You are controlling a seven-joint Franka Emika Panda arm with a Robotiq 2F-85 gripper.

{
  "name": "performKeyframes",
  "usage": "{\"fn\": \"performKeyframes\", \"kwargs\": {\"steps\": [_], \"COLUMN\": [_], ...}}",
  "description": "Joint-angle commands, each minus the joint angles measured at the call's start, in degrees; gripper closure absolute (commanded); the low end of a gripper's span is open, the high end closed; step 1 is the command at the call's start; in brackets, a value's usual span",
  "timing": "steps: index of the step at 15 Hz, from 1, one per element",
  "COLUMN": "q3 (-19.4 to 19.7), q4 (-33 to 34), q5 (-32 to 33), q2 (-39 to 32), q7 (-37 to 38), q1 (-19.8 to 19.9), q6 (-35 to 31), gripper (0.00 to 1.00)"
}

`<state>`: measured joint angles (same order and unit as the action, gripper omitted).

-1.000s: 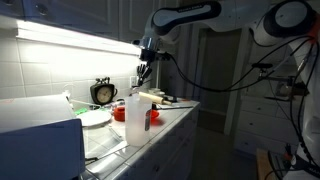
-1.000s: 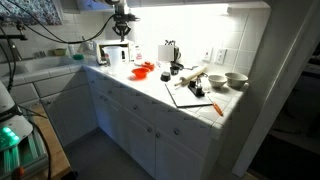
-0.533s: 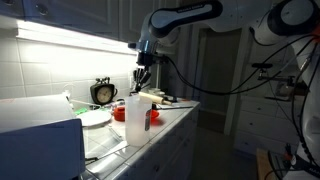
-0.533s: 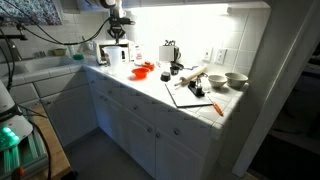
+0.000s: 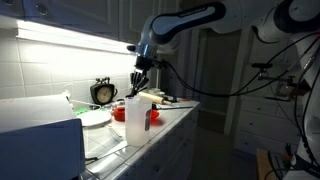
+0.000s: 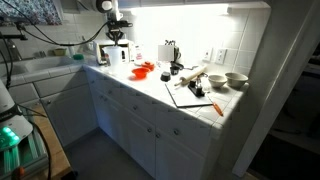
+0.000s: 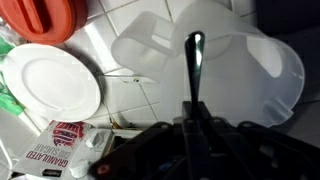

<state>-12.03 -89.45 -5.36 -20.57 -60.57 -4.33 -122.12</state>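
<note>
In the wrist view my gripper (image 7: 193, 120) is shut on a thin dark metal utensil (image 7: 194, 70) whose rounded tip points away from me. Directly beneath the tip is a translucent white plastic jug (image 7: 235, 60) with a handle, standing on the tiled counter. In both exterior views the gripper (image 5: 139, 82) (image 6: 114, 38) hangs in the air above the jug (image 5: 133, 120) (image 6: 117, 55), not touching it. I cannot tell which kind of utensil it is.
A white plate (image 7: 50, 88), a red container (image 7: 45, 18) and a sugar packet (image 7: 52, 155) lie beside the jug. Further along the counter sit a clock (image 5: 103, 93), a rolling pin (image 6: 190, 78), a pale board (image 6: 192, 96) and white bowls (image 6: 237, 79).
The arm has carried the gripper and utensil a little sideways and down, staying over the jug. The jaws stayed shut throughout.
</note>
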Motion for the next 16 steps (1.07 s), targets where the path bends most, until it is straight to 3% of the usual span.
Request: {"fn": "performKeyframes", "kwargs": {"steps": [1, 16], "q3": [-0.04, -0.10], "q4": [-7.02, -26.72], "q5": [0.27, -2.30], "q2": [4.26, 16.40], "q7": [-1.73, -7.13], "q1": [0.01, 0.10], "q6": [-6.24, -28.99], "gripper": [0.98, 0.98]}}
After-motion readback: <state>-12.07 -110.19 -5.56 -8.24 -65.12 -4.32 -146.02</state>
